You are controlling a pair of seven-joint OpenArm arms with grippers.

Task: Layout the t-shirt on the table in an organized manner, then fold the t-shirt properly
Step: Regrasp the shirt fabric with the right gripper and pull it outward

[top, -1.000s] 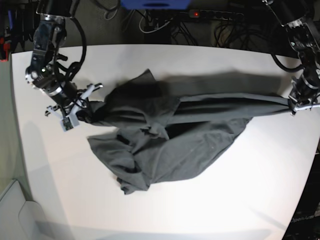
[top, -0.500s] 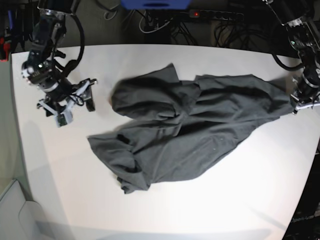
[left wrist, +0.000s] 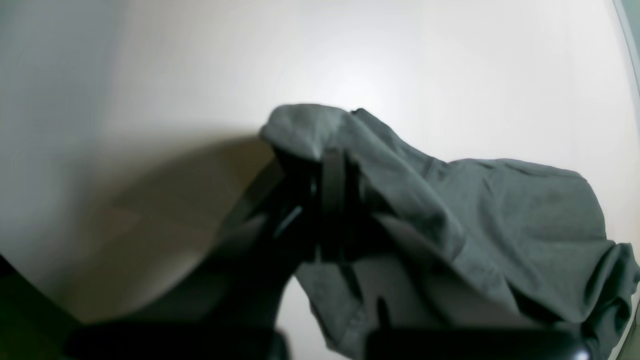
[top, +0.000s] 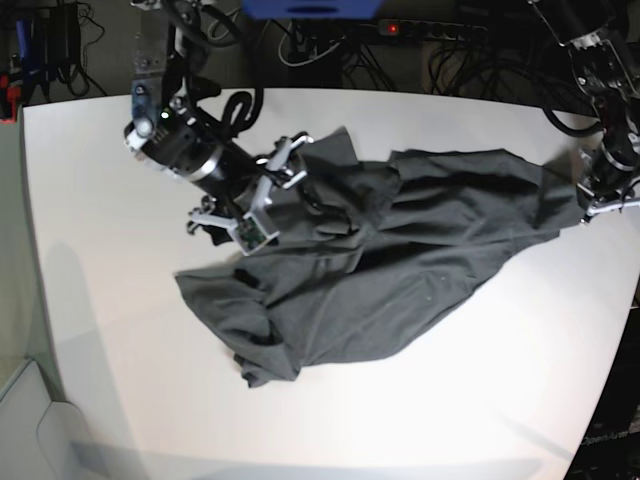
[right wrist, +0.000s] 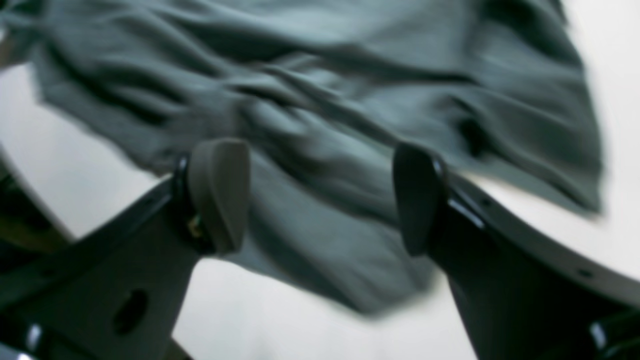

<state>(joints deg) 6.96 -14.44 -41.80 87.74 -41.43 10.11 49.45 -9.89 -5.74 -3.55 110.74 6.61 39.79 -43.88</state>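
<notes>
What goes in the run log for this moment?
t-shirt: crumpled on table | left gripper: shut on t-shirt | right gripper: jaws open above t-shirt

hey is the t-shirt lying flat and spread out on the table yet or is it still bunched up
Still bunched up. The t-shirt lies crumpled and creased on the table, one corner pinched in the shut left gripper; the right gripper hovers open over it.

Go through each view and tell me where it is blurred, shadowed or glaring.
Right wrist view: motion-smeared all over, t-shirt folds streaky, open right gripper soft-edged. Left wrist view: left gripper near the lens, dark and out of focus; broad shadow to its left, bright glare on the table. Base view: sharp, barrel-curved table edges, mild glare low right.
</notes>
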